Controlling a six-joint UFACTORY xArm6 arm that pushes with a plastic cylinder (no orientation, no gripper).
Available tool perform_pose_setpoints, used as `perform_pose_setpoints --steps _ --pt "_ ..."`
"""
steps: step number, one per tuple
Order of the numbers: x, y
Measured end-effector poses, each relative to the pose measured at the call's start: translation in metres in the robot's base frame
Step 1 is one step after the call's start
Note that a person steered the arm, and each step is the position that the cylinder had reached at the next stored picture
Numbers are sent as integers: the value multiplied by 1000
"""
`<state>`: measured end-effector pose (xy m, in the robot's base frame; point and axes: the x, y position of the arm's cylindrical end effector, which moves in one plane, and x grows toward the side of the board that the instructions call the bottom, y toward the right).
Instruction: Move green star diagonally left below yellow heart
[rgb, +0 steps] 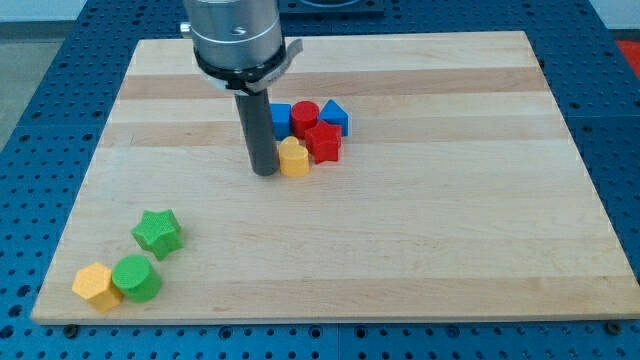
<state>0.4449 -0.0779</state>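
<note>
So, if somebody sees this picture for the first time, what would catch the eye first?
First comes the dark rod descending from the view's top, my tip resting just left of the yellow heart. That heart fronts a tight cluster with a red star, a red cylinder and two blue blocks. Far off, at the view's bottom left, sit the green star, a green cylinder and a yellow hexagon.

Robotics lab: wooden board (400, 250) on blue perforated bench (40, 120), arm overhead.
</note>
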Motion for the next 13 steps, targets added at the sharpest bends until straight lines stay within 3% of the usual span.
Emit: perform_pose_setpoints --steps 2,3,5,7,9,12,13 --pt "7 4" --pt "28 -45" --pt "35 -226" --pt "47 -227" --pt "97 -225" --pt "69 -47" --pt "59 -51"
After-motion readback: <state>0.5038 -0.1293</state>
